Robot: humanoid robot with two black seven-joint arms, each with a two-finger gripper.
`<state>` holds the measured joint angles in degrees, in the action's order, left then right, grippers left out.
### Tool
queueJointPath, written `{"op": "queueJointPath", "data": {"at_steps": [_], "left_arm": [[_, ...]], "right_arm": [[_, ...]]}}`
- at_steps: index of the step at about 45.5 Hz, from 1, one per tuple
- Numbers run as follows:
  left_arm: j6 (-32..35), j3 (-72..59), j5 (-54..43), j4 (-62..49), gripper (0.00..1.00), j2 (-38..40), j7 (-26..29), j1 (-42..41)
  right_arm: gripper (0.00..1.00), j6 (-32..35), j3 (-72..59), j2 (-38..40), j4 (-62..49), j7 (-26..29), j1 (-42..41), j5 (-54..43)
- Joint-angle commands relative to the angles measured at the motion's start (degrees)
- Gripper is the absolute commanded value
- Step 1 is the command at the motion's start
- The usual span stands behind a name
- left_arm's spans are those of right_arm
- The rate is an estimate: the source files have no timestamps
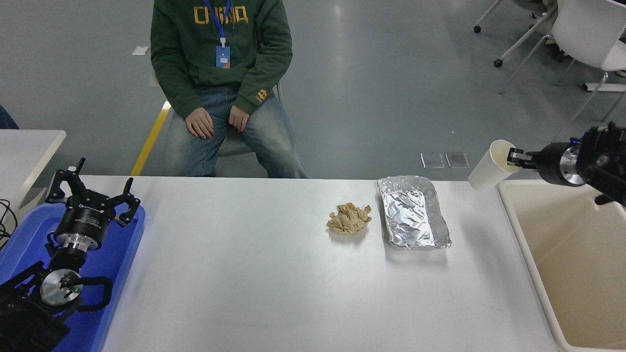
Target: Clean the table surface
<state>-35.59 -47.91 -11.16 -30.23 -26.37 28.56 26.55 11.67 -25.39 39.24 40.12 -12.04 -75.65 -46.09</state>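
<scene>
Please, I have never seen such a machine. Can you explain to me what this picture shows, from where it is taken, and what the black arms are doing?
The picture comes from a camera high on a humanoid robot, looking down over the large white-grey table surface. The black parts are its two arms. The left hand is parked, open, over a blue plastic tray at the lower left. The right hand comes in from the right edge and grips the rim of a white paper cup, lifted off the table and tilted, near the corner of a cream plastic bin. On the table lie a crumpled brown paper ball and a silver foil tray. A seated person in a green hoodie is at the far side.
</scene>
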Motion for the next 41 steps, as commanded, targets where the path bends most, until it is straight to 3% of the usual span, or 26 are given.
{"op": "queueJointPath", "data": {"at_steps": [1,9,26,41], "left_arm": [[0.0,0.0,0.0,0.0,1.00,0.0,0.0,0.0],[0.0,0.0,0.0,0.0,1.00,0.0,0.0,0.0],[0.0,0.0,0.0,0.0,1.00,0.0,0.0,-0.1],[0.0,0.0,0.0,0.0,1.00,0.0,0.0,-0.1]], "right_arm": [[0.00,0.5,-0.4,9.5,11.6,-0.1,-5.1,-3.3],[0.00,0.5,-0.3,16.0,18.6,-0.1,-8.2,-7.3],[0.00,0.5,-0.4,23.8,18.3,-0.2,-7.1,-10.4],[0.00,-3.7,-0.1,25.7,14.0,-0.4,0.4,-11.7]]}}
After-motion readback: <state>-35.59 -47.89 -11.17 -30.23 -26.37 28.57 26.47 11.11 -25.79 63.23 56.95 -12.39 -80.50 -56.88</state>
